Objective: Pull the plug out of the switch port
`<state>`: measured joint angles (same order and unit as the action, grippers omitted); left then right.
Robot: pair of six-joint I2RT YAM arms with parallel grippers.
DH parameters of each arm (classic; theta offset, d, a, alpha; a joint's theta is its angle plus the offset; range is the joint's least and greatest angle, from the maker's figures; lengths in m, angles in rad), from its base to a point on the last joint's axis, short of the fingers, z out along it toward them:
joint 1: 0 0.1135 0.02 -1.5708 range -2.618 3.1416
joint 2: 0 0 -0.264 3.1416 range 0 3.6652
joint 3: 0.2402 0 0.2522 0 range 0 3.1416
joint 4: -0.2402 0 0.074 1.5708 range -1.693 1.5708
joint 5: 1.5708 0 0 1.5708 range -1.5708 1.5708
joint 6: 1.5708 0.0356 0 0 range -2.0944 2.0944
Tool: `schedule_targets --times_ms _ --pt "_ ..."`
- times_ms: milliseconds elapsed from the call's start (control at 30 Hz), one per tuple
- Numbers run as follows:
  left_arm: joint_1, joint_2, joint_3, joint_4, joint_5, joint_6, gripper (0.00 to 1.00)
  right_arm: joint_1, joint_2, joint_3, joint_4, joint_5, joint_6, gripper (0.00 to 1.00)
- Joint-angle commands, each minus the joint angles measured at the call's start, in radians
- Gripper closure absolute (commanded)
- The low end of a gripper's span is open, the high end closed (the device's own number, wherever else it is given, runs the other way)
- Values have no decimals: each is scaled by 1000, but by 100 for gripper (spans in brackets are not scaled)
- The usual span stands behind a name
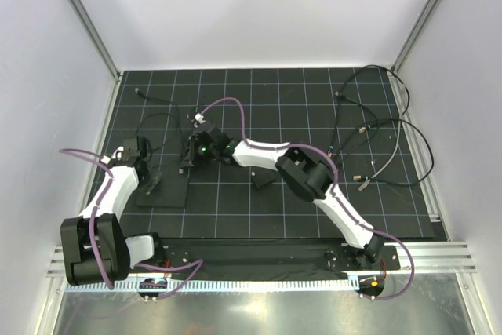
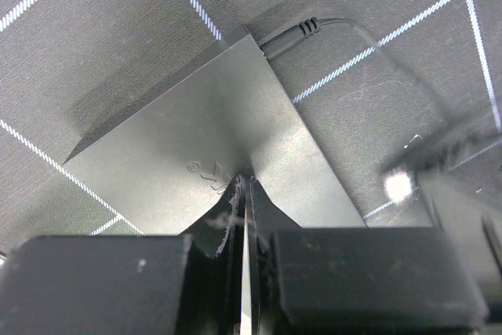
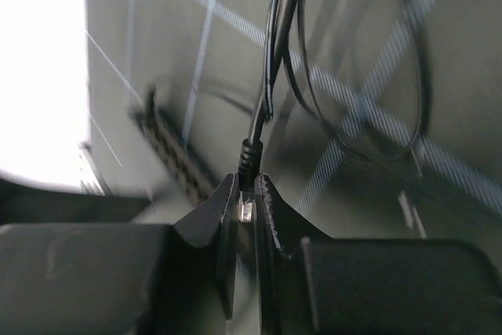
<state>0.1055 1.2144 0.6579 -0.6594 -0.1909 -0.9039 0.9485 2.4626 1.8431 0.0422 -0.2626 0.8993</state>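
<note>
Left claw point(image 2: 245, 186), clenched empty, rests on the box point(image 2: 196, 115); right claw point(image 3: 247, 187) grasps a cable end point(image 3: 249, 154); plug point(image 2: 286, 37), one o'clock, looks seated, so the pull remains.

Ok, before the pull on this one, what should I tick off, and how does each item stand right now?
1. Box pinned: left gripper is shut, tips bearing on the black box. Ok.
2. Target located: plug sits in the box's far edge, not yet pulled. Ok.
3. Grip made: right gripper is shut on a ribbed cable end. Ok.
4. That cable end is the seated plug: cannot tell; the left wrist view shows no fingers on the plug.
5. Small black block lies apart from the box. Ok.
</note>
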Motion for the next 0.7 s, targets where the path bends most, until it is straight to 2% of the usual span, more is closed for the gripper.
schedule_targets --times_ms 0,133,167,300,467,667 --pt "3 11 -53 26 100 45 94 -7 -236 -80 -105 69 -160 99" --pt "2 -48 -53 61 169 79 92 -28 -352 -113 -217 149 -230 99" --pt "0 -76 -53 64 169 86 92 -34 -378 -108 -273 164 -243 99" --pt "0 -119 -63 50 134 69 92 -80 -434 -102 -327 197 -273 99" --pt "2 -122 -78 43 119 54 92 -105 -468 5 -430 250 -361 99" --pt "2 -85 -69 4 76 22 92 -106 -490 183 -496 154 -362 99"
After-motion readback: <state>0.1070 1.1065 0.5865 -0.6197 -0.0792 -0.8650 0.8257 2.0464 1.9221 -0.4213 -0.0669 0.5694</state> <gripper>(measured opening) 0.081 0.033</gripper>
